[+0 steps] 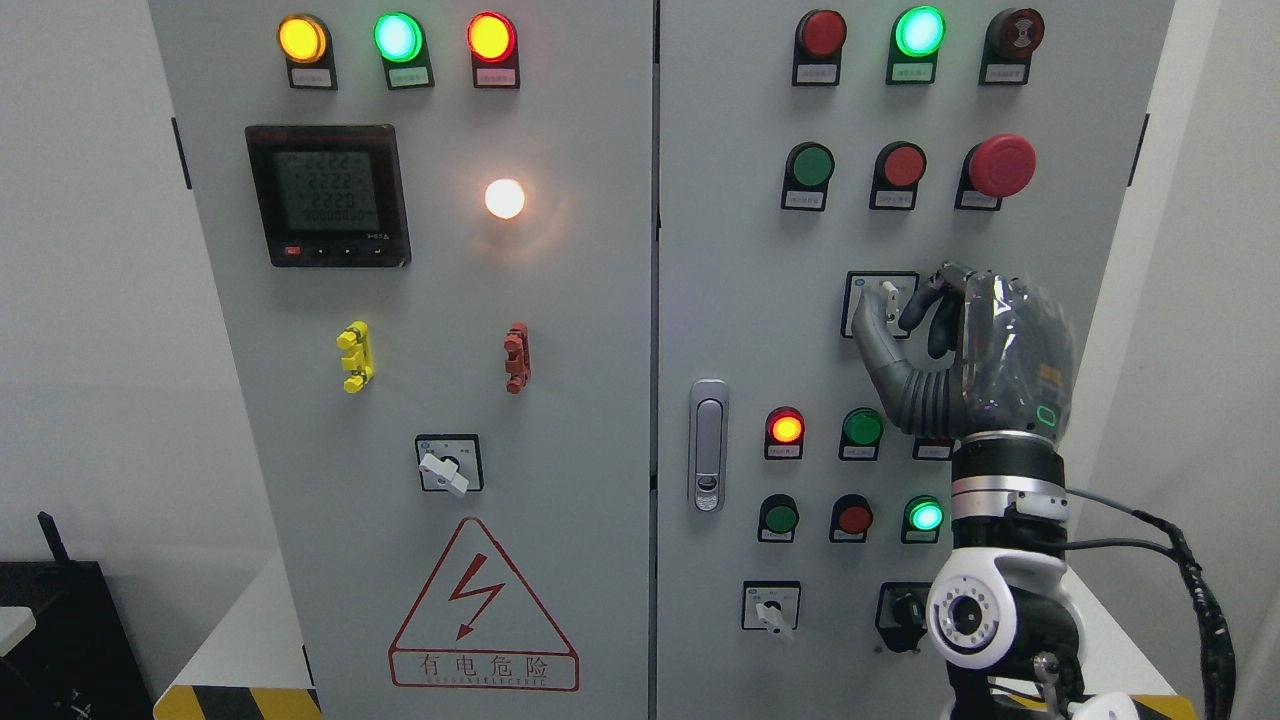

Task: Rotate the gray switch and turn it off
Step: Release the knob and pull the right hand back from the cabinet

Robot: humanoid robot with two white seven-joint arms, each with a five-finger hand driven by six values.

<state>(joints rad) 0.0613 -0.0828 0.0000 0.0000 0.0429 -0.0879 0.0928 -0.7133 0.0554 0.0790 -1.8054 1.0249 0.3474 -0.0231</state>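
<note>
Against the gray cabinet door your right hand (915, 310) pinches the gray switch (886, 297) on its plate below the 3 buttons; if your thumb (872, 335) slips off, the knob won't turn.

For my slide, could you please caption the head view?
Right hand grasping the gray switch on the cabinet's right door.

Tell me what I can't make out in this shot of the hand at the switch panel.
Head view only:
- Gray switch: the right hand covers most of it, so its position is unclear.
- Grip: whether the fingers actually clamp the knob cannot be told.
- Label plates, such as under the emergency stop button: print too small to read.
- Black switch: partly hidden by the forearm.
- Left hand: out of frame.
</note>
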